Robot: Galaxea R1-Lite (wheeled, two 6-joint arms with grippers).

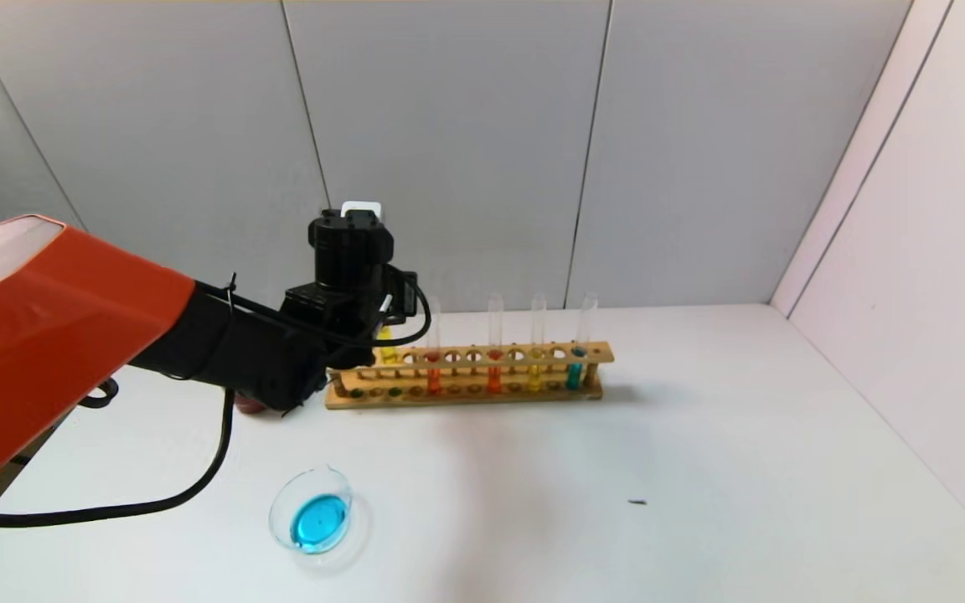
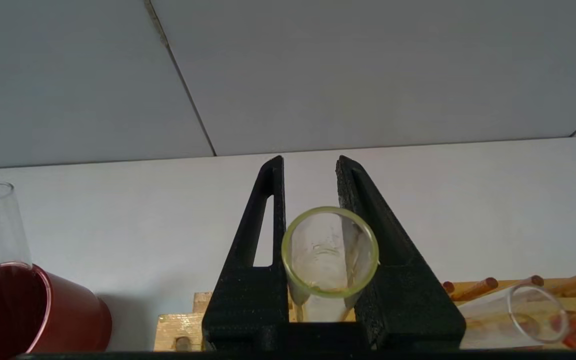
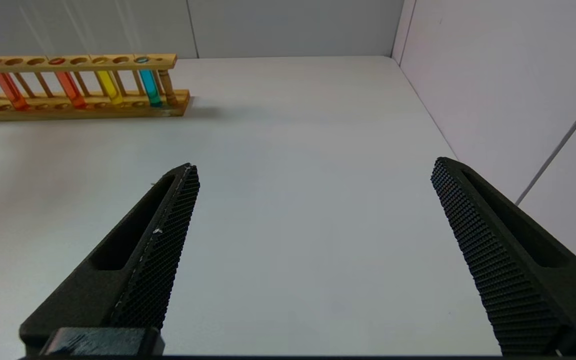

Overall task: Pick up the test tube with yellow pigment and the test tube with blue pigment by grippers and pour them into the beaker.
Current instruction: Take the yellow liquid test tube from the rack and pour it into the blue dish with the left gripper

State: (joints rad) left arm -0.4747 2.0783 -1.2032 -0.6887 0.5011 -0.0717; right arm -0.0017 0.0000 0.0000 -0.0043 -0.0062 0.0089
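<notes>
My left tool [image 2: 310, 165] is clamped on the yellow tube [image 2: 329, 255], which is raised from its place at the rack's left end. The beaker [image 1: 312, 511] sits on the table [image 1: 700, 469] nearer me, with blue liquid pooled in it. My right tool [image 3: 313, 175] hangs over bare table, its fingers [image 3: 163, 240] wide apart.
</notes>
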